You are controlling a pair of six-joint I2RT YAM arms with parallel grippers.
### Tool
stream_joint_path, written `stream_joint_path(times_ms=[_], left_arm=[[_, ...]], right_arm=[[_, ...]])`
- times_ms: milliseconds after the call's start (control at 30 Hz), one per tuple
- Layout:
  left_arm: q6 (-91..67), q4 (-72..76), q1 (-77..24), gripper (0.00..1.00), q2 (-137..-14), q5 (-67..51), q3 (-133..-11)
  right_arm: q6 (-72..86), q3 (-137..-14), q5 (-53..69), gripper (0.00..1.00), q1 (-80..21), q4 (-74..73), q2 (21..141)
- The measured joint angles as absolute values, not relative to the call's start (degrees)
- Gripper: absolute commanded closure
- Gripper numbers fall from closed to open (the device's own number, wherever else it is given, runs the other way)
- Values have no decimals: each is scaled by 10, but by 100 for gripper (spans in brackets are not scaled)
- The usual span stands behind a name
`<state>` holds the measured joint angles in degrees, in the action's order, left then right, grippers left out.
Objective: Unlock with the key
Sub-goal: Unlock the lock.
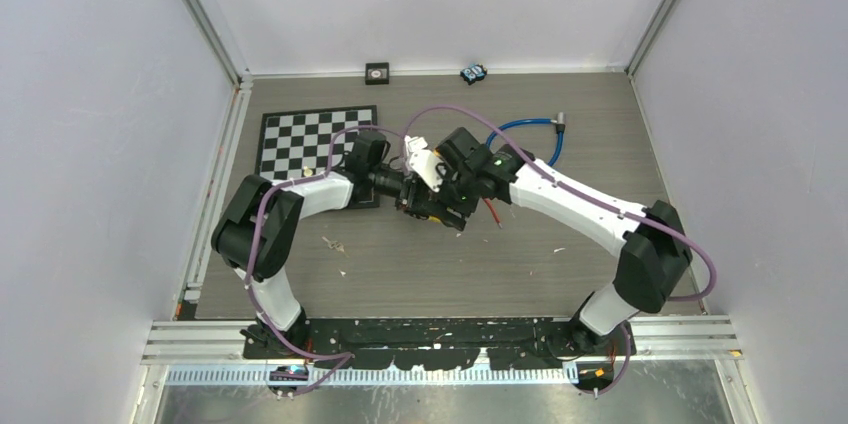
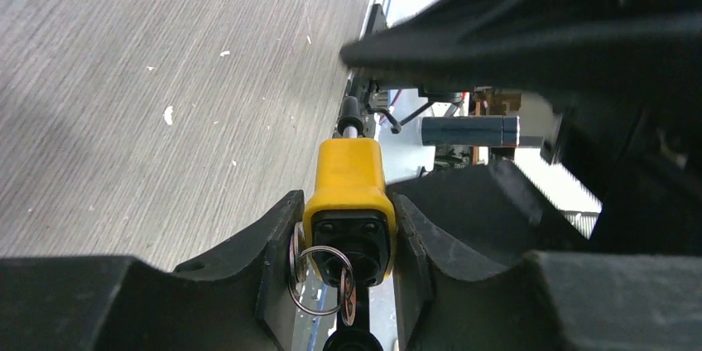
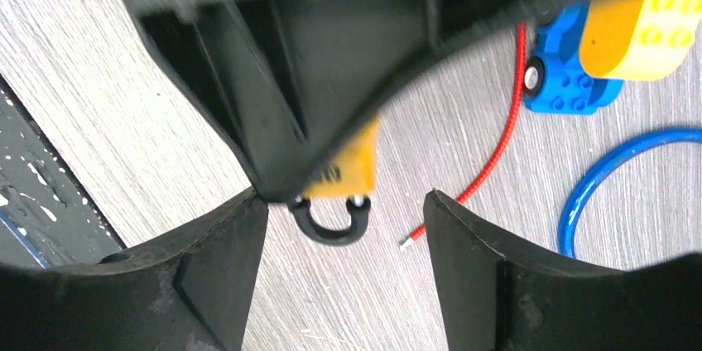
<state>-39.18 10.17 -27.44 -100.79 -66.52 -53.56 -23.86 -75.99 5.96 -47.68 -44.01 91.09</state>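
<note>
My left gripper (image 2: 348,223) is shut on a yellow padlock (image 2: 349,181), gripping its body from both sides above the table. A key with a metal ring (image 2: 319,281) sits in the keyhole on the lock's black near face. In the right wrist view the padlock (image 3: 352,170) pokes out from under the left gripper, and both legs of its black shackle (image 3: 329,225) sit in the body. My right gripper (image 3: 343,202) is open and empty. Its fingers stand either side of the shackle, not touching. Both grippers meet at mid-table (image 1: 425,199).
A red wire (image 3: 499,132) and a blue cable loop (image 3: 608,177) lie on the table right of the lock. A blue and yellow brick toy (image 3: 617,49) sits beside the wire. A checkerboard (image 1: 315,141) lies at back left. Two small items (image 1: 377,71) sit by the back wall.
</note>
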Motion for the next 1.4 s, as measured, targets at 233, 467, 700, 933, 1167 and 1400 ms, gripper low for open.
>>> stream_joint_path(times_ms=[233,467,700,933,1167,1400], left_arm=[[-387,98,-271,100,-1008,-666,-536],[-417,119,-271,100,-1011,-667,-536],[-484,183,-271,100,-1040,-677,-536],[-506,213,-271,100,-1041,-682,-536],[-503,220,-269,100,-1041,-684,-536],[-455,172,-269,100,-1041,-684,-538]], right_arm=[[-251,-706,67,20,-456,-439,853],[-260,-684,46,20,-486,-420,850],[-279,-647,-78,31,-540,-357,850],[-302,-639,-172,38,-547,-312,850],[-315,-638,-198,45,-551,-307,850],[-318,-638,-194,57,-551,-313,835]])
